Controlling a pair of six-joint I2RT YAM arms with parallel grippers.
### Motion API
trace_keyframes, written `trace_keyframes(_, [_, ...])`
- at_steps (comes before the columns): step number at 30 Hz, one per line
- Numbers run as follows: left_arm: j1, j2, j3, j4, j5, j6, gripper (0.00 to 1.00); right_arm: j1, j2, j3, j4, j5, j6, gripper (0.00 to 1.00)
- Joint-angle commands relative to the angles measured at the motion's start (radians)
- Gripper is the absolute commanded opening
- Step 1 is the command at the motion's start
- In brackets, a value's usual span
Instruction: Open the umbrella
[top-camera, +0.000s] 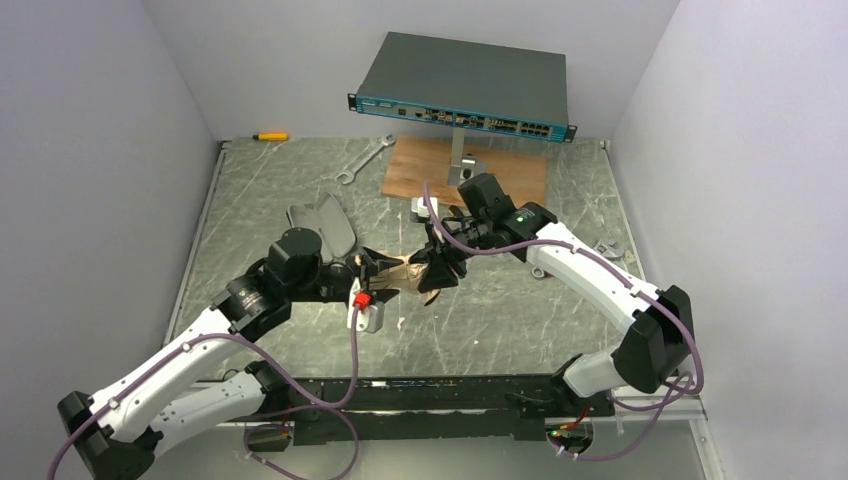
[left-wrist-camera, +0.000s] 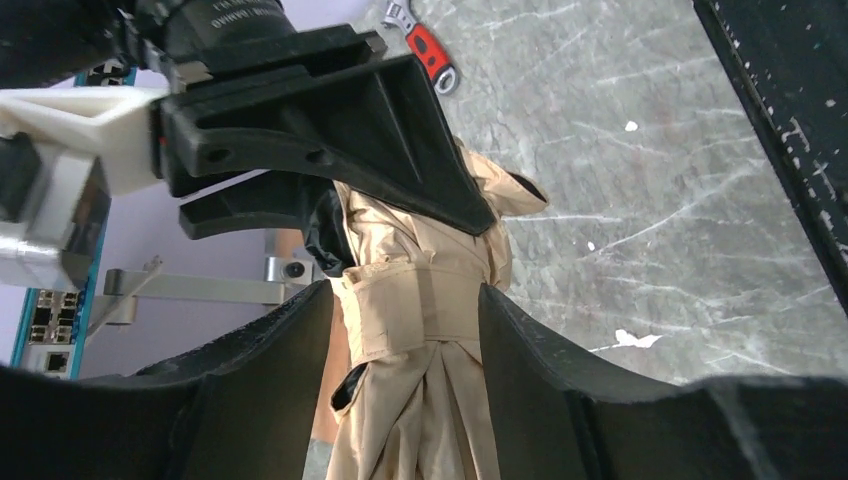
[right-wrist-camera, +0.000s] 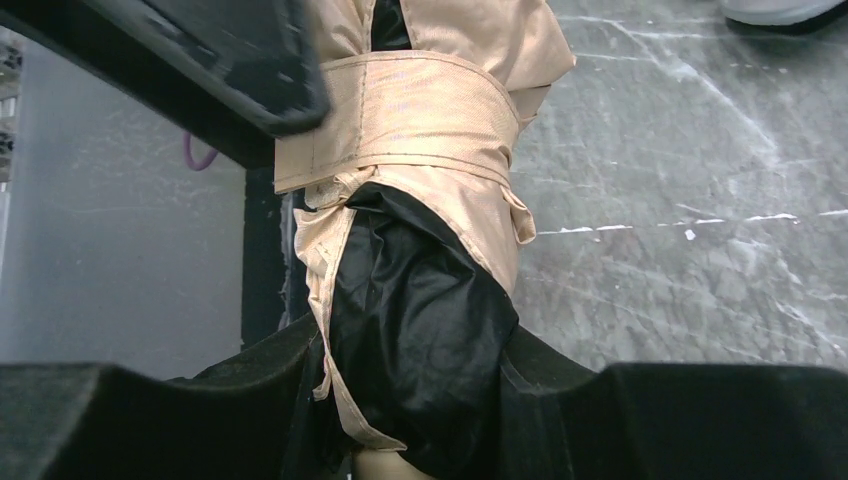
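Note:
The umbrella (top-camera: 405, 272) is folded, cream-beige outside with black lining showing, and is held above the table between both arms. A beige strap (left-wrist-camera: 420, 300) is still wrapped round it. My left gripper (left-wrist-camera: 405, 330) is closing on the umbrella at the strap, a finger on each side. My right gripper (right-wrist-camera: 410, 370) is shut on the other end, where black fabric (right-wrist-camera: 420, 300) bulges out between its fingers. In the top view the left gripper (top-camera: 372, 270) and right gripper (top-camera: 440, 265) face each other with only a short stretch of umbrella between them.
A dark-grey network switch (top-camera: 465, 85) stands on a post above a wooden board (top-camera: 420, 170) at the back. A wrench (top-camera: 362, 160) and a yellow screwdriver (top-camera: 270, 136) lie at the back left. A grey folded thing (top-camera: 322, 225) lies behind the left wrist.

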Motion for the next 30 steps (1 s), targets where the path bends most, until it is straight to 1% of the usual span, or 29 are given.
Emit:
trace_keyframes(1, [-0.026, 0.017, 0.031, 0.019, -0.055, 0.087, 0.59, 0.001, -0.024, 0.066, 0.022, -0.113, -0.018, 0.00])
trace_keyframes(2, [-0.026, 0.022, 0.030, 0.023, -0.065, 0.085, 0.57, 0.002, -0.025, 0.064, 0.023, -0.119, -0.020, 0.00])
trace_keyframes(5, [-0.027, 0.019, 0.022, 0.047, -0.092, 0.061, 0.46, 0.010, -0.028, 0.064, 0.022, -0.104, -0.038, 0.00])
trace_keyframes(10, [-0.026, -0.004, 0.017, 0.041, -0.097, 0.012, 0.21, 0.022, -0.032, 0.062, -0.022, -0.076, -0.100, 0.00])
trace_keyframes(13, [-0.026, -0.024, 0.006, 0.069, -0.081, -0.053, 0.01, 0.039, -0.044, 0.050, -0.033, -0.037, -0.129, 0.00])
trace_keyframes(17, [-0.026, -0.019, 0.025, 0.091, -0.065, -0.208, 0.00, 0.065, -0.058, 0.037, -0.056, 0.009, -0.196, 0.00])
trace_keyframes(19, [-0.019, -0.005, 0.039, 0.114, -0.099, -0.291, 0.00, 0.074, -0.071, 0.028, -0.048, 0.023, -0.213, 0.00])
trace_keyframes(21, [0.015, 0.008, 0.049, 0.146, -0.114, -0.372, 0.00, 0.086, -0.088, 0.015, -0.045, 0.037, -0.238, 0.00])
trace_keyframes(24, [0.103, 0.039, 0.068, 0.196, -0.136, -0.514, 0.00, 0.102, -0.119, -0.019, -0.040, 0.059, -0.283, 0.00])
trace_keyframes(28, [0.267, 0.111, 0.114, 0.217, -0.099, -0.664, 0.00, 0.137, -0.154, -0.045, -0.054, 0.086, -0.338, 0.00])
trace_keyframes(30, [0.316, 0.141, 0.127, 0.227, -0.077, -0.719, 0.00, 0.142, -0.166, -0.050, -0.048, 0.094, -0.352, 0.00])
